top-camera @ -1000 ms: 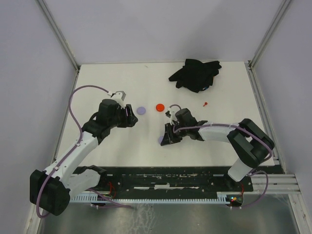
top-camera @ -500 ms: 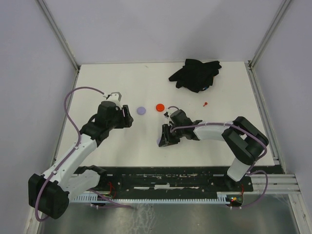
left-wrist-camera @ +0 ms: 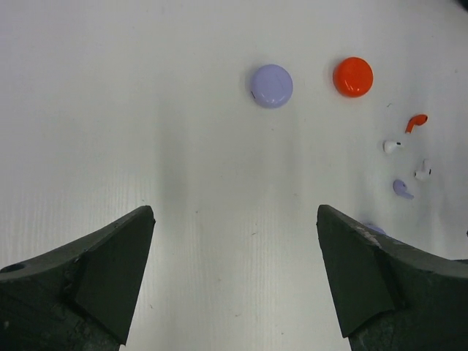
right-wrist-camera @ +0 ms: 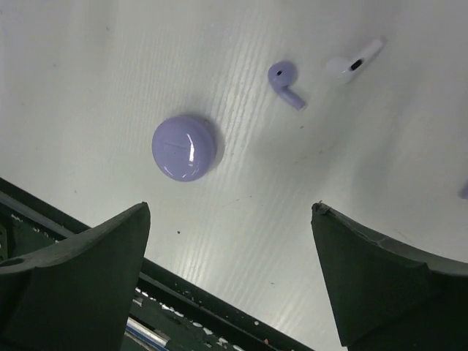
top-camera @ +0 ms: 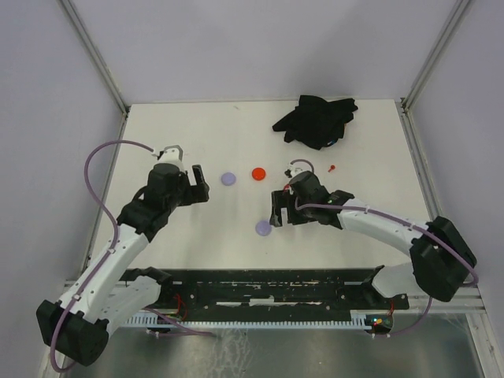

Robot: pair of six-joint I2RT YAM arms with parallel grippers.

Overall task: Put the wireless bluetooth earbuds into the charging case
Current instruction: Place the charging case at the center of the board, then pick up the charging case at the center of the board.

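White table (top-camera: 197, 126), overhead view: the left gripper (top-camera: 201, 183) pointed toward the far lavender disc (top-camera: 228, 179) and the red disc (top-camera: 258, 173) beside it. The right gripper (top-camera: 276, 213) sat just beside the near lavender disc (top-camera: 263, 227), apparently stationed to work the cluster there. One red earbud (top-camera: 331, 168) lay apart to the right, and a heap of black cloth (top-camera: 315, 120) lay near the far edge, well clear of the work. Left wrist view: both fingers were spread wide with only bare table in the gap, nothing held. Ahead, the far lavender disc and red disc lay side by side, not touching. Right of them, loose on the table, were a second red earbud, a white earbud (left-wrist-camera: 393, 146), a second white earbud (left-wrist-camera: 423, 172) and a lavender earbud (left-wrist-camera: 401, 189), each apart from the others. Right wrist view: the jaws were likewise wide apart and empty, framing the near lavender disc, whose top looked closed. The lavender earbud and one white earbud lay just beyond it, which of the two whites could not be told. Judgement: the discs were probably the charging cases. No earbud was seated in any of them, but the right gripper had already been working at the near lavender one. The right gripper's open stance suited a pick of the lavender earbud, its colour-matched disc being the nearest.
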